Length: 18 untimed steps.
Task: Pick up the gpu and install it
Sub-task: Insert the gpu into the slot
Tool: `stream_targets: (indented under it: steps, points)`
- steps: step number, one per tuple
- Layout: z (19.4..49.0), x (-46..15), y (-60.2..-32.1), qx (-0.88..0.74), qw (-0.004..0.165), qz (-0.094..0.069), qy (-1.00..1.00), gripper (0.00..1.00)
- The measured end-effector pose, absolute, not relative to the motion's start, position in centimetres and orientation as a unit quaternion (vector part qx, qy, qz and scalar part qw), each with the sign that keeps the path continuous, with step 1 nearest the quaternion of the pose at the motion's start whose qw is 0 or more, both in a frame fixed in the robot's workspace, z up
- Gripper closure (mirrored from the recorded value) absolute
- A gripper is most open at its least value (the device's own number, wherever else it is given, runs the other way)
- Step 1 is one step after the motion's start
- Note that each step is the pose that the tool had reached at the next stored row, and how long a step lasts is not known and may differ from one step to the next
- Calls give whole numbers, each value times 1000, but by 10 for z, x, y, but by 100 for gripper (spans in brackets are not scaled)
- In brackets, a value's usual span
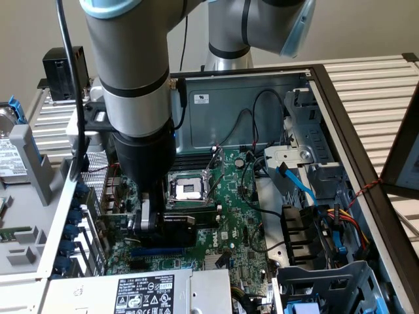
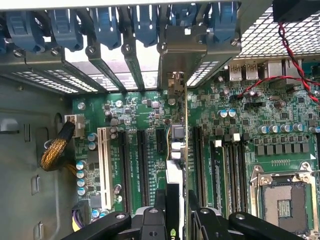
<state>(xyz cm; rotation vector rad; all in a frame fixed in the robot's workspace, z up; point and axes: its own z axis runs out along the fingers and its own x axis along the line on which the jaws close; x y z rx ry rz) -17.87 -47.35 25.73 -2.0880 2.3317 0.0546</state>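
Clamping the gpu (image 2: 178,142) by its edge with the gripper (image 2: 177,220), jaws narrowed onto the card; holding it upright along the expansion slots of the motherboard (image 2: 225,150), bracket end by the blue latches (image 2: 145,22).

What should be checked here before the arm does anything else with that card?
1. The gripper is shut on the gpu: ok.
2. The gpu stands on edge over the motherboard: ok.
3. Its bracket end reaches the rear slot covers: ok.
4. Its lower edge is fully down in a slot: cannot tell.
5. The red and black wires lie apart from the gpu: ok.
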Motion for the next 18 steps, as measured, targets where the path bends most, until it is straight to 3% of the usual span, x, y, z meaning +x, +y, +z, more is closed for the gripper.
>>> stream_targets:
  steps: [18]
  points:
    - [263, -173, -473, -677, 0, 15, 736, 73]
